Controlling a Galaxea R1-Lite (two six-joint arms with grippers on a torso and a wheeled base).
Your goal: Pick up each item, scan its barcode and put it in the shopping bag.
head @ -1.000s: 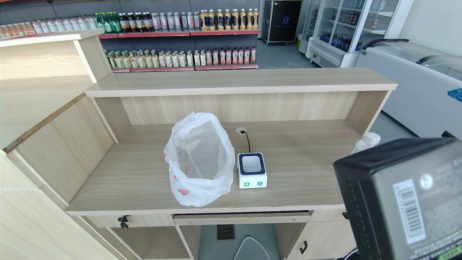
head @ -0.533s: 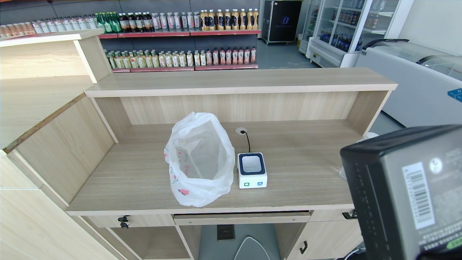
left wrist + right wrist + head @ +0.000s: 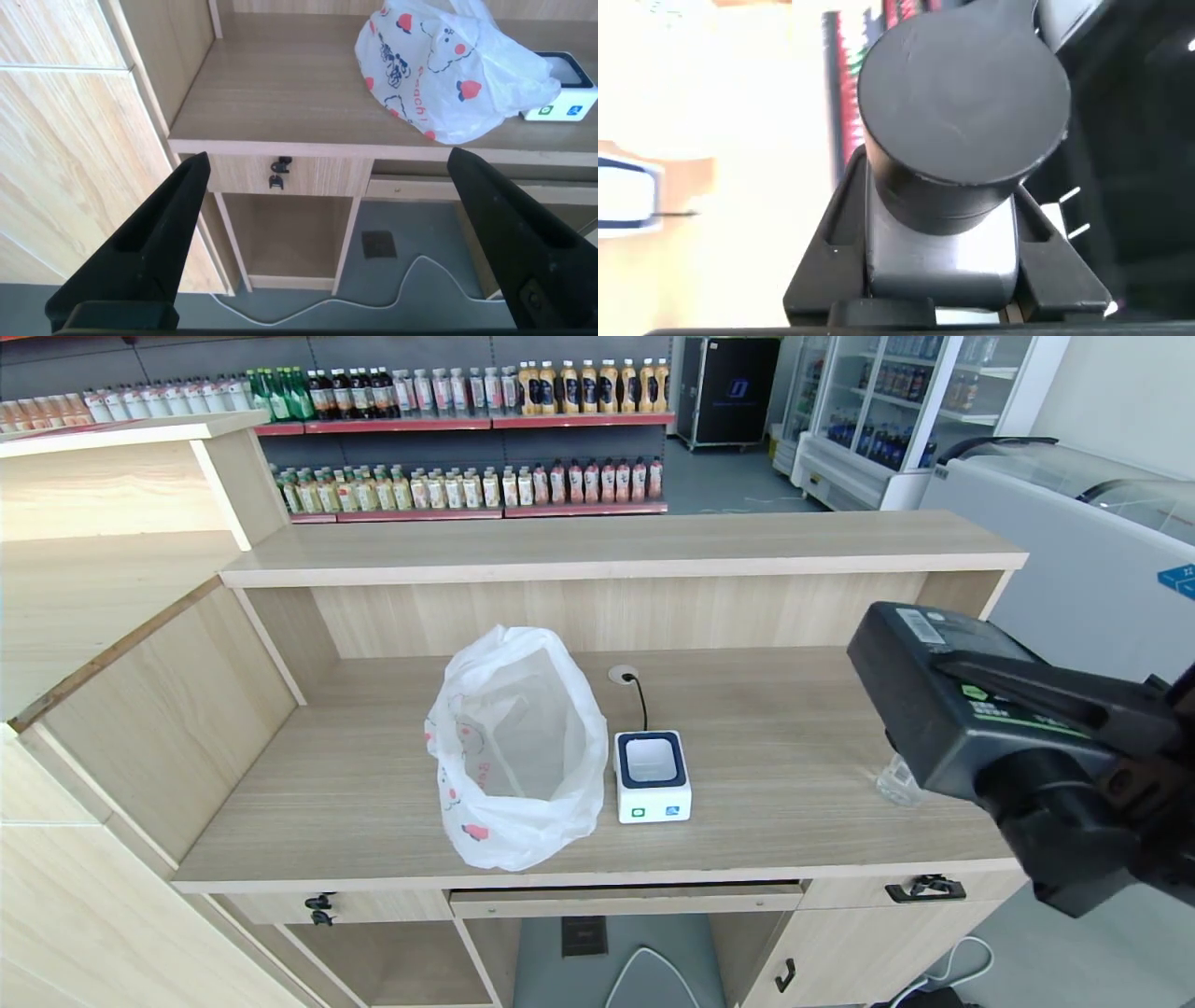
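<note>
A black, boxy container [image 3: 934, 728] with a white barcode label and, seemingly, a round cap is hanging over the counter's [image 3: 766, 784] right end. The right gripper [image 3: 941, 266] is clamping its sides between both fingers.

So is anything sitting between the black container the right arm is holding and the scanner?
Nothing visible. The black container in the right end effector is held up at the right, with bare counter between it and the scanner. A clear bottle stands partly hidden behind it, off that path.
</note>
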